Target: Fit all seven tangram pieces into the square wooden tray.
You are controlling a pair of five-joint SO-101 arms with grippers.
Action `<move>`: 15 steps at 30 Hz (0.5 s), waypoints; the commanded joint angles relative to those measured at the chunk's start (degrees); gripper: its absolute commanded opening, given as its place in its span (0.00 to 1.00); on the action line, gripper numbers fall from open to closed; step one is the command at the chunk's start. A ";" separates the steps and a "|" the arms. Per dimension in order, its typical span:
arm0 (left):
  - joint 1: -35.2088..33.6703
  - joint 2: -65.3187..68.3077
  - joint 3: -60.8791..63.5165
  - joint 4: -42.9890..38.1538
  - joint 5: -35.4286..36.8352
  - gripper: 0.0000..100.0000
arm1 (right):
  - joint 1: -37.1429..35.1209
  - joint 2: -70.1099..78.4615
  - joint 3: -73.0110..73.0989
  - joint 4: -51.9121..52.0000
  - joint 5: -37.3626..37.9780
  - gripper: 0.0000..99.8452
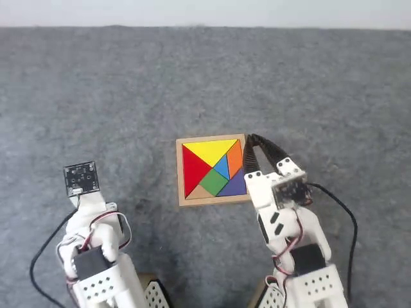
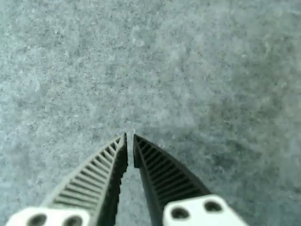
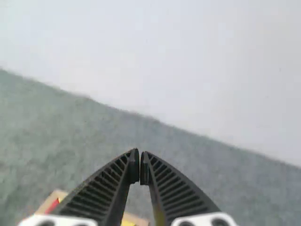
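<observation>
All seven tangram pieces (image 1: 212,168) look seated in the square wooden tray (image 1: 179,173) at mid-table, so fitting seems done. The right gripper (image 3: 139,165), beside the tray, and the left gripper (image 2: 130,140), over the grey mat (image 2: 211,70), are both clenched empty; only retreat remains

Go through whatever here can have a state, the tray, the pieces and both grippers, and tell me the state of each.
square wooden tray: full, lying flat on the table.
tangram pieces: all seven seated in the tray, forming a complete square.
left gripper: shut, holding nothing, pointing down at the table.
right gripper: shut, holding nothing, raised by the tray's right edge.
</observation>
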 commanded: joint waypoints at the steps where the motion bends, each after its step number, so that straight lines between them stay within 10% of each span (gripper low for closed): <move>1: -0.26 -0.97 -0.48 0.26 -0.53 0.03 | 0.31 -6.64 0.26 4.00 0.79 0.02; 15: -0.26 -0.97 -0.48 0.26 -0.53 0.03 | 0.04 -5.76 -0.88 5.41 0.97 0.02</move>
